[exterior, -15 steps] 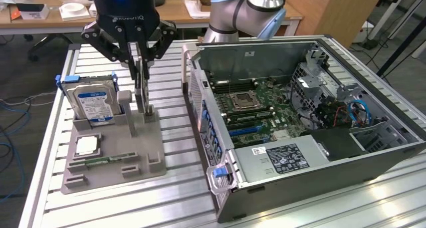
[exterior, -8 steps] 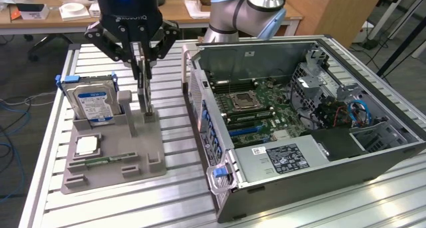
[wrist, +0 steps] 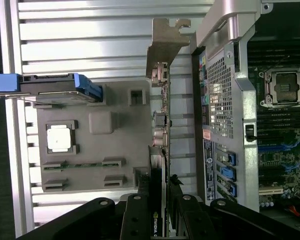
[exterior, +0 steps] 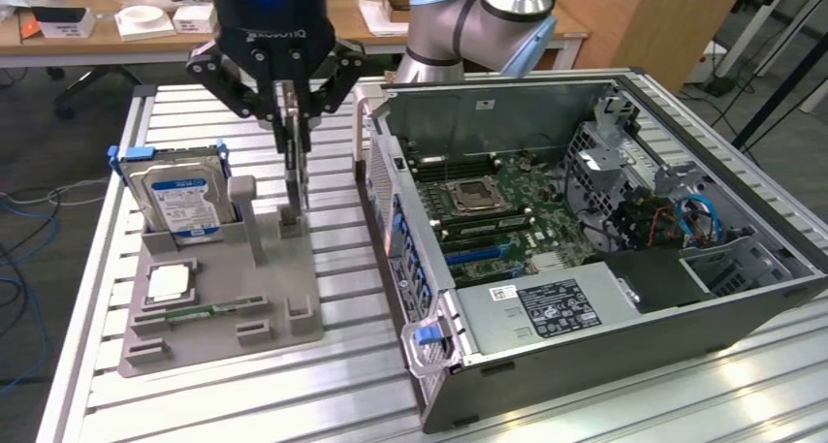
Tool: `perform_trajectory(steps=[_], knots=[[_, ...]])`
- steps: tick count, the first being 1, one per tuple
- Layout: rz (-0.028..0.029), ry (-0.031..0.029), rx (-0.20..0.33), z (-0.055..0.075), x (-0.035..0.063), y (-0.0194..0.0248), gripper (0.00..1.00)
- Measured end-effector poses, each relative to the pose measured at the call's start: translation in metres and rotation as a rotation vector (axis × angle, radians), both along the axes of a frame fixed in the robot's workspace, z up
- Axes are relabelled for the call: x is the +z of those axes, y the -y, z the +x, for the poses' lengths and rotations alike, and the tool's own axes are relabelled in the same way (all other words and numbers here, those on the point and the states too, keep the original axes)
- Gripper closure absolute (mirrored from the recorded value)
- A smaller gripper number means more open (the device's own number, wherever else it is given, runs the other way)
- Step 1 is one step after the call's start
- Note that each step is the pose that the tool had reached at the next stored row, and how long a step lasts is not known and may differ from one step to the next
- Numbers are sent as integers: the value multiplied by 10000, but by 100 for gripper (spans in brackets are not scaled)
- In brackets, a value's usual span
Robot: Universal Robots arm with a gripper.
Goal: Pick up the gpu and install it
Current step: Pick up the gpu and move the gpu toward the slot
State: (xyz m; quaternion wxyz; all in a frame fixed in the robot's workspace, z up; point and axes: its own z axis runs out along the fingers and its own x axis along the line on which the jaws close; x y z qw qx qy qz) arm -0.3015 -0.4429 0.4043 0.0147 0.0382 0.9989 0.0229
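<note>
Gripper around gpu (NVIDIA logo)

A ribbed aluminium table catches bright light at its near corner on the exterior view's right. Beyond its far edge stands a wooden desk; blue cables trail across the dark floor.
</note>
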Motion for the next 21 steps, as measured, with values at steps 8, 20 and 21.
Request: perform_trajectory(steps=[8,20,21], knots=[[0,-31,0,179,9,0,74],[0,-181,0,516,59,0,74],[0,-194,0,545,60,0,74]])
